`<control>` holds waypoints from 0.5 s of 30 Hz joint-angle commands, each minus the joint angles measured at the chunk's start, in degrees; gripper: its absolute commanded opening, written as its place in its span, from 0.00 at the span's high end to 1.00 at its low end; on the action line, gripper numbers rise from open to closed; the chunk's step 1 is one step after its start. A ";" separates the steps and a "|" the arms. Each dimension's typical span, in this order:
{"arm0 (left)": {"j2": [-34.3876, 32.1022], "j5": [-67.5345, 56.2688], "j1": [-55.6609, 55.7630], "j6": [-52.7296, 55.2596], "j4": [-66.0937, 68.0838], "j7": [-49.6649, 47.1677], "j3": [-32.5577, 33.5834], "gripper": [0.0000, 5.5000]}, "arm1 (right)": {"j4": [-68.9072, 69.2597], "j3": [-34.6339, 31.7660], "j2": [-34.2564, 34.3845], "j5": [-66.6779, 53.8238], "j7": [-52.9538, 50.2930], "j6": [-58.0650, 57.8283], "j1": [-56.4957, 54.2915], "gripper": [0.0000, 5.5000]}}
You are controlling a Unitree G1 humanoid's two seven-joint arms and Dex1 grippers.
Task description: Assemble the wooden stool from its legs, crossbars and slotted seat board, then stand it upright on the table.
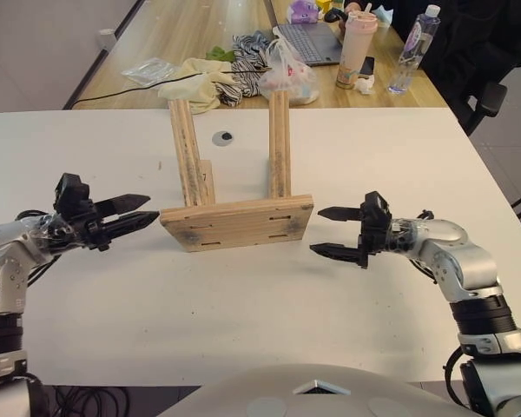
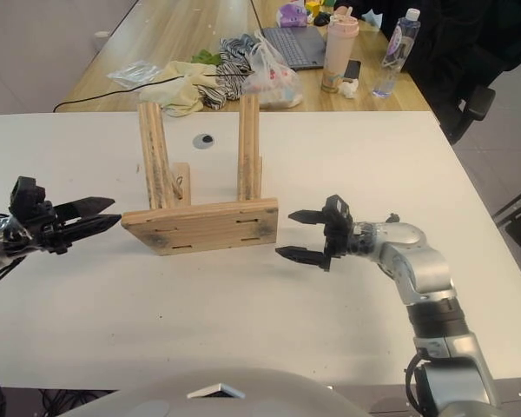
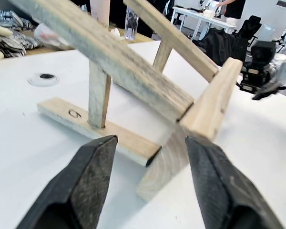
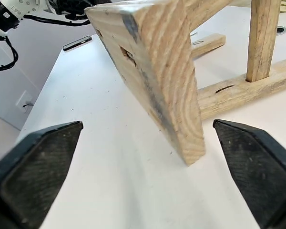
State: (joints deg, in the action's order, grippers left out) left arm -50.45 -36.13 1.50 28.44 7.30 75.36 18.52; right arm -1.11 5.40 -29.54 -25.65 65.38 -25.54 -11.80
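The wooden stool lies on its side in the middle of the white table [image 1: 243, 321]. Its slotted seat board [image 1: 237, 223] stands on edge facing me, and two legs [image 1: 186, 149] [image 1: 280, 143] run away from it toward the far edge. A lower leg [image 3: 97, 128] marked with a digit rests flat on the table beneath them. My left gripper [image 1: 137, 212] is open just left of the seat board's end, not touching it. My right gripper [image 1: 334, 233] is open just right of the other end, also apart from the wood.
A small dark round cap [image 1: 225, 136] sits on the table behind the stool. The wooden desk beyond holds cloths [image 1: 210, 76], a plastic bag [image 1: 286, 76], a laptop [image 1: 308, 39], a pink cup [image 1: 356, 48] and a water bottle [image 1: 412, 48].
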 commanded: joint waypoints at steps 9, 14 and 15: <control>6.97 9.59 4.34 -12.95 3.40 0.23 -11.32 0.53 | -12.76 6.56 3.65 6.43 3.13 8.91 -8.40 0.41; 9.67 10.60 6.63 -13.84 5.81 0.65 -14.36 0.55 | -14.82 7.99 4.42 7.55 4.86 9.78 -9.64 0.54; 9.68 10.08 6.72 -12.26 5.85 1.12 -14.77 0.56 | -14.97 7.83 4.66 7.15 5.02 8.84 -9.89 0.57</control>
State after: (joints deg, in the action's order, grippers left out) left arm -41.36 -25.99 7.41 14.52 12.67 76.09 4.90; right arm -15.78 12.62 -25.39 -18.13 69.27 -16.09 -20.35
